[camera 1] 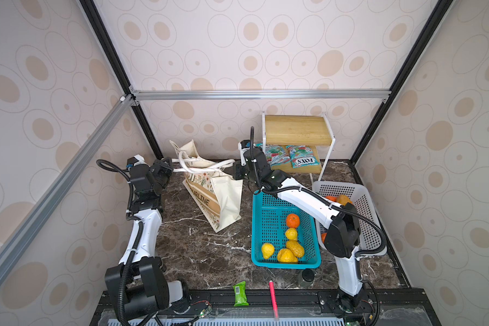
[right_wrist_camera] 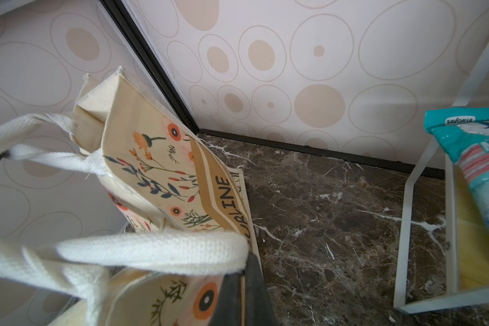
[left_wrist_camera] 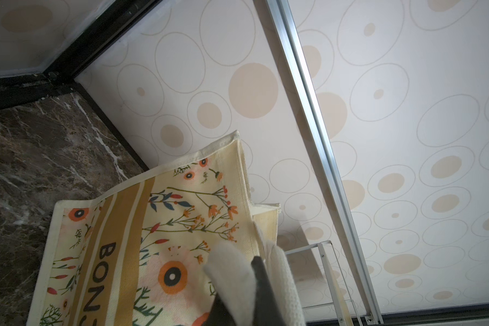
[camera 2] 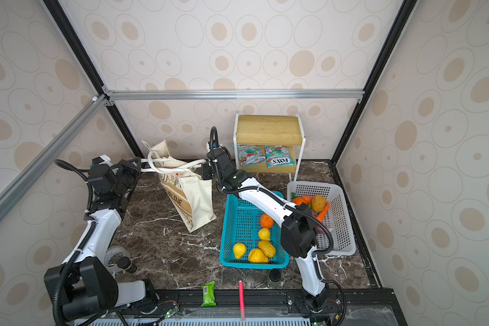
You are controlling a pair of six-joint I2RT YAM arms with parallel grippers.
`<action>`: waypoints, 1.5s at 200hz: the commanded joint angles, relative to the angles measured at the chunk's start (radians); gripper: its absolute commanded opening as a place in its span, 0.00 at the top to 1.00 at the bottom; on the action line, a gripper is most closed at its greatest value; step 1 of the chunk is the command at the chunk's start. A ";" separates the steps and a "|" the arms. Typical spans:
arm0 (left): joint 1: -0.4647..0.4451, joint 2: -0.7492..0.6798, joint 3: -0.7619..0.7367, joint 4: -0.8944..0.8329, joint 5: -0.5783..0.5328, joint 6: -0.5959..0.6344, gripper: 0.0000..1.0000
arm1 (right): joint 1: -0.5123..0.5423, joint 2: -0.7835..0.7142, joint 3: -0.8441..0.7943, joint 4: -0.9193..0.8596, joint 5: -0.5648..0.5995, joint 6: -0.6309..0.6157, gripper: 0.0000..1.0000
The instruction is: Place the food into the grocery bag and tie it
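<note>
Your left pincer (camera 1: pixel 171 169) and right pincer (camera 1: pixel 235 170) each clamp a white strap (camera 1: pixel 199 170) of the limp-looking cream canvas tote (camera 1: pixel 227 197); hold there.

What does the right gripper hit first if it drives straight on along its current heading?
Most likely the grocery bag: the right gripper, shut on a strap handle, points at the bag's floral side just ahead. Depth is unclear; it could skim past toward the back wall.
</note>
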 commanded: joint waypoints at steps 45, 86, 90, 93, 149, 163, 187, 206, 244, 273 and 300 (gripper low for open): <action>0.086 -0.075 -0.016 0.194 -0.128 -0.055 1.00 | -0.140 -0.095 -0.104 0.029 -0.139 -0.091 1.00; 0.051 -0.093 -0.015 0.180 -0.112 -0.052 1.00 | -0.123 -0.048 -0.042 -0.001 -0.183 -0.097 0.81; 0.051 -0.088 -0.013 0.178 -0.100 -0.054 1.00 | -0.122 -0.052 -0.053 0.004 -0.184 -0.119 0.79; 0.051 -0.083 -0.011 0.175 -0.092 -0.053 1.00 | -0.120 -0.056 -0.061 0.011 -0.188 -0.132 0.79; 0.037 -0.032 -0.043 0.208 -0.032 -0.094 1.00 | -0.086 -0.145 -0.136 0.013 -0.251 -0.372 0.42; 0.028 -0.037 -0.045 0.203 -0.045 -0.084 1.00 | -0.061 -0.139 -0.076 -0.050 -0.212 -0.357 0.36; 0.006 -0.039 -0.035 0.192 -0.057 -0.068 1.00 | -0.009 -0.084 0.120 -0.243 -0.082 -0.212 0.35; -0.009 -0.037 -0.029 0.179 -0.062 -0.060 1.00 | 0.044 -0.046 0.240 -0.356 0.018 -0.103 0.27; -0.023 -0.043 -0.041 0.184 -0.074 -0.065 1.00 | 0.132 -0.032 0.303 -0.373 0.059 0.015 0.25; -0.027 -0.048 -0.048 0.186 -0.072 -0.066 1.00 | 0.145 -0.003 0.329 -0.306 -0.061 0.119 0.27; -0.032 -0.058 -0.058 0.187 -0.074 -0.064 1.00 | 0.146 0.067 0.432 -0.326 -0.085 0.188 0.28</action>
